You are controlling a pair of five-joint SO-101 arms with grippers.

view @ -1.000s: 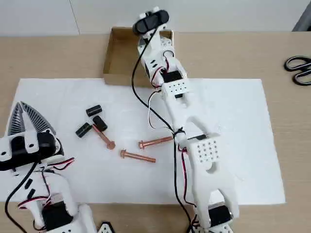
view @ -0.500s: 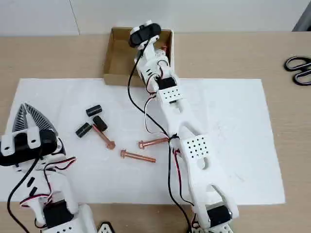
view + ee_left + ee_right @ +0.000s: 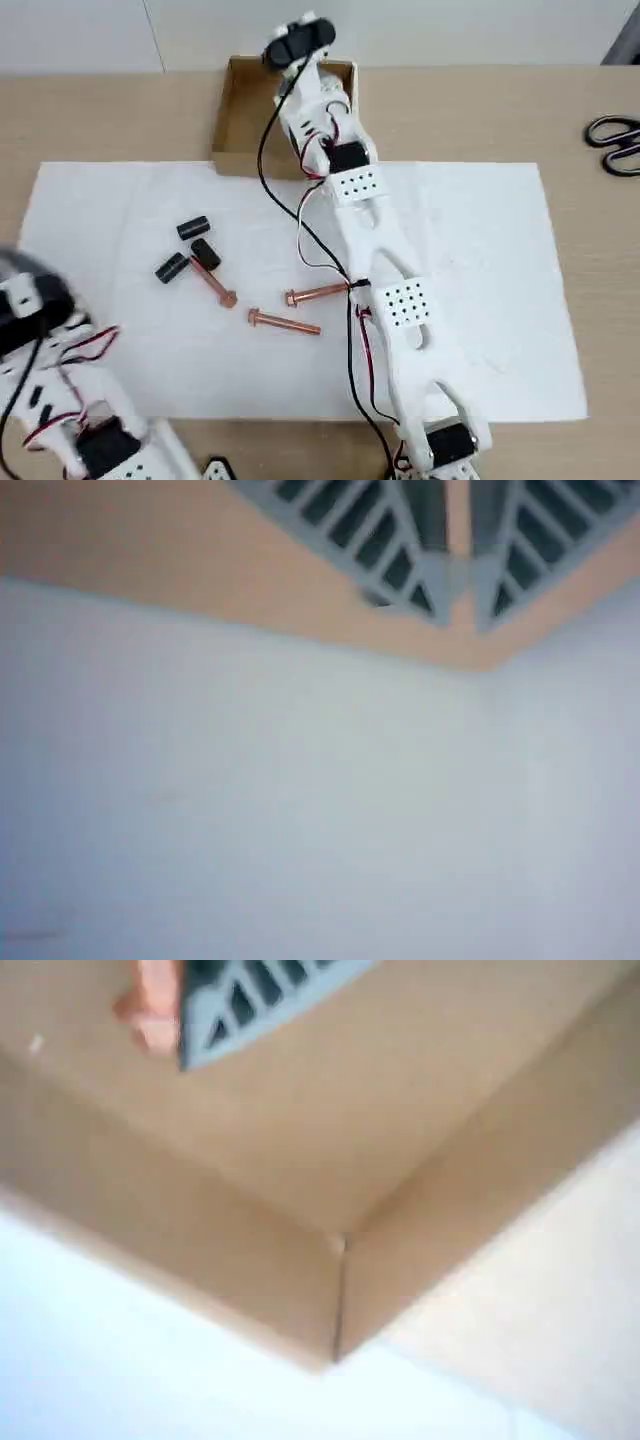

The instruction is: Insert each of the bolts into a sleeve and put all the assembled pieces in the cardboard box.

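Observation:
The cardboard box [image 3: 240, 110] stands at the table's far edge. My right arm reaches over it, and in the right wrist view my right gripper [image 3: 170, 1040] hangs above the box's inner corner [image 3: 335, 1245]. A copper bolt end [image 3: 150, 1005] sits against its grey finger [image 3: 260, 1000]. Two bare bolts [image 3: 320, 293] [image 3: 285, 322] lie mid-paper. A third bolt [image 3: 213, 283] has its tip at a black sleeve [image 3: 205, 253]. Two more sleeves [image 3: 193, 227] [image 3: 172, 267] lie close by. My left gripper [image 3: 462, 605] is shut and holds nothing, over the paper's edge.
A white paper sheet [image 3: 480, 260] covers the middle of the wooden table. Black scissors [image 3: 615, 140] lie at the far right edge. My left arm's base [image 3: 90, 440] sits at the near left corner, and the right arm [image 3: 400, 300] crosses the paper lengthways.
My left arm has pulled back toward the near left edge, taking its gripper out of the high view. The right arm dipped leftward into the box, then shifted back slightly.

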